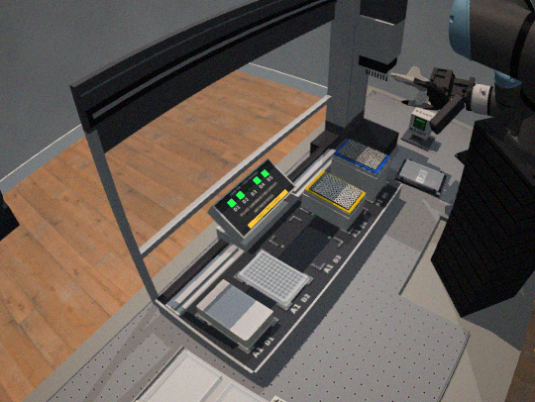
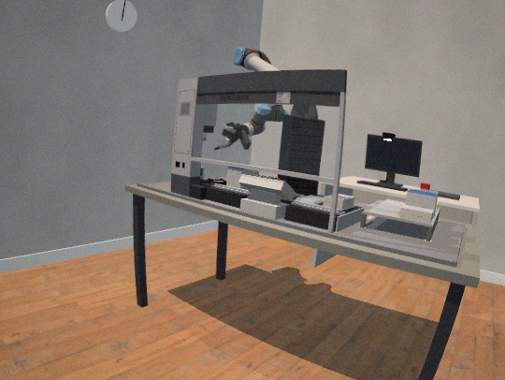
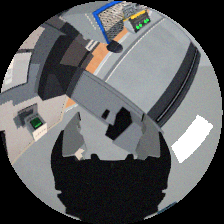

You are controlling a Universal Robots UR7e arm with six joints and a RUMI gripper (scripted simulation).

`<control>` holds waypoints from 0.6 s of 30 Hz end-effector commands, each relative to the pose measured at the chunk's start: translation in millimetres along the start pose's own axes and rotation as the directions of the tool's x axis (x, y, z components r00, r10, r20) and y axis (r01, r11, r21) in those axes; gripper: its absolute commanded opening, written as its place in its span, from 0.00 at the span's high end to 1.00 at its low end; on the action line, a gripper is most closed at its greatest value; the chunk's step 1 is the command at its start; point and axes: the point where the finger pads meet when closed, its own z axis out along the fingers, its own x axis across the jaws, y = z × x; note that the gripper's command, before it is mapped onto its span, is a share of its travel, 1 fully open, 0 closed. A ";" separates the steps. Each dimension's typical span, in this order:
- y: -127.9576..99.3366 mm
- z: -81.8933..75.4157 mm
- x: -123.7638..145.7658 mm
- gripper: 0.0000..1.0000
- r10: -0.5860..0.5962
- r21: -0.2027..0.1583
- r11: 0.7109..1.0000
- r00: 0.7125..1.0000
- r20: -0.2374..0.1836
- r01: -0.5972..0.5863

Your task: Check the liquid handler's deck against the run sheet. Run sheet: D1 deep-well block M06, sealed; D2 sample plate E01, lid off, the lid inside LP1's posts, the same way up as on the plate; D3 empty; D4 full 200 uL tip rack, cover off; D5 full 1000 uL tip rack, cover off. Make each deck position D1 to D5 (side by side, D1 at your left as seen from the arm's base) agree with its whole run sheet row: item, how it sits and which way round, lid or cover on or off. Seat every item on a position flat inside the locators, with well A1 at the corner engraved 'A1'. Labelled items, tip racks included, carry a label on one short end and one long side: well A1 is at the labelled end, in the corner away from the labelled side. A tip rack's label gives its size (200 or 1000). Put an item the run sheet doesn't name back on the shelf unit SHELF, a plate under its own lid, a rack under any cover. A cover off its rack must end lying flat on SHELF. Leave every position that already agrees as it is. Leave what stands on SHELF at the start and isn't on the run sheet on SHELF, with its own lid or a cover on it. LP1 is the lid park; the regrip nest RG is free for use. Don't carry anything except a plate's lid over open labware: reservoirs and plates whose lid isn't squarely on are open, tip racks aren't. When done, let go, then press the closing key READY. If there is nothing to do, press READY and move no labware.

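Along the black deck, from the tabletop's near end to its far end in the top view: a sealed deep-well block (image 1: 241, 313) sits at D1, an uncovered sample plate (image 1: 273, 277) at D2, D3 (image 1: 306, 244) shows bare dark deck, then a yellow-rimmed tip rack (image 1: 335, 192) at D4 and a blue-rimmed tip rack (image 1: 361, 154) at D5, both with covers off. A status panel (image 1: 254, 199) with green lights stands behind the deck, towards the tabletop's long floor-side edge. Near the far corner lies a flat lid (image 1: 421, 176) between posts, and beyond it a small key box with a green face, READY (image 1: 420, 125). My claw (image 1: 415, 78) hangs in the air above that box, jaws apart and holding nothing. The deck looks to agree with the sheet, so the key seems my target: I judge it a stiff, fixed button, best pushed squarely with a fingertip rather than gripped. Hard to make out: the labels on plates and racks are too small to read, so I cannot confirm names or A1 corners. The tall black unit (image 1: 490, 233) hides part of the tabletop's arm-side edge, and my arm is cut off at the frame.
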 end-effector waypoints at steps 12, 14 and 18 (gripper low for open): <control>-76.4 -33.8 52.3 0.18 0.181 -0.085 0.982 0.964 0.197 -0.167; -76.4 -33.7 52.3 0.18 0.183 -0.086 0.982 0.964 0.195 -0.169; -76.4 -33.6 52.4 0.18 0.186 -0.089 0.981 0.964 0.191 -0.172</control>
